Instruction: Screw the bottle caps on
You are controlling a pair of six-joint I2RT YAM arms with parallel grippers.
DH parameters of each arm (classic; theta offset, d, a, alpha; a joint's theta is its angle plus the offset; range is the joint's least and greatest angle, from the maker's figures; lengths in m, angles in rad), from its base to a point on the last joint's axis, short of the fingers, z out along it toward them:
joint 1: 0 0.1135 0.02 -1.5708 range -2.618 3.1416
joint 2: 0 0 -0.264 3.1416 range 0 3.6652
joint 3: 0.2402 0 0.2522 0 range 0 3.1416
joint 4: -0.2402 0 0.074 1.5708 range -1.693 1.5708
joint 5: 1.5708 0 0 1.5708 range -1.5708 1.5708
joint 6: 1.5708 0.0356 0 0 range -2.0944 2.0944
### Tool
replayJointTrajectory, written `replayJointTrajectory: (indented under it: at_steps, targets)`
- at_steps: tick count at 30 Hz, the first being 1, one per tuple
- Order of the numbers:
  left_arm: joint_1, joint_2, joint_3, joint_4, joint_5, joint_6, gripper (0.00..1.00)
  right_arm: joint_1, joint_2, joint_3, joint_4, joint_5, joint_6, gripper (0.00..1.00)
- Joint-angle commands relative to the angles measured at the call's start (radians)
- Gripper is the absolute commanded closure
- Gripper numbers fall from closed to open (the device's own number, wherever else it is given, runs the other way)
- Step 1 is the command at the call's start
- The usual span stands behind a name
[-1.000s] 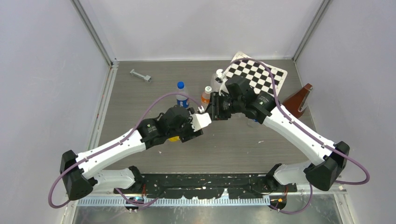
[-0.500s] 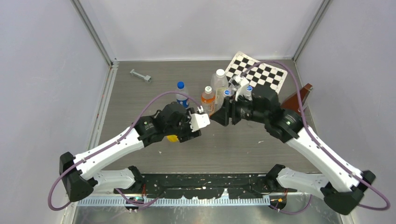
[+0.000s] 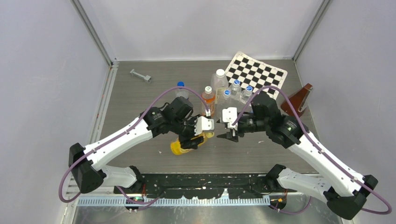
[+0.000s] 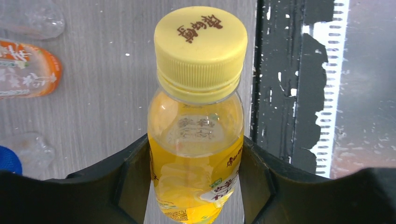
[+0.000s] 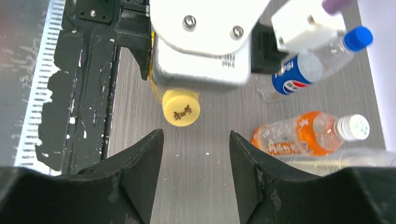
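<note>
At frame centre, the left gripper (image 4: 195, 177) clamps the smooth, translucent juice bottle (image 4: 196, 135), which wears a ribbed round yellow cap (image 4: 201, 46). The right gripper (image 5: 195, 140) has its black fingers apart, empty, near the cap.

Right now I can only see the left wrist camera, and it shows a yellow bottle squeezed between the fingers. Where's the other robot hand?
Observer: The right gripper hangs just in front of the yellow cap of your juice bottle. It points at the cap and isn't touching it.
Operator: Is it holding anything?
Observer: No. Its fingers stand apart with nothing between them.
Operator: And where's the blue lid?
Observer: The blue cap sits on the neck of the Pepsi bottle, farther back on the table.
</note>
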State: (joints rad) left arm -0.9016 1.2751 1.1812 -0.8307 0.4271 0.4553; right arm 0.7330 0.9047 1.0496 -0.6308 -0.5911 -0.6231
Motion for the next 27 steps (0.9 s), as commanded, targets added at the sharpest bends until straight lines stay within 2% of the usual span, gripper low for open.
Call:
replayJointTrajectory:
  at_steps: [1,17,27]
  targets:
    - [0.003,0.005,0.056,-0.033,0.086,0.021,1.00,0.003,0.065,0.110,-0.074,-0.149,-0.223,0.40]
    - [0.003,0.011,0.063,-0.031,0.121,0.025,1.00,0.041,0.189,0.198,-0.200,-0.229,-0.284,0.45]
    - [0.003,-0.006,0.055,-0.010,0.137,0.014,1.00,0.067,0.244,0.222,-0.244,-0.201,-0.297,0.56]
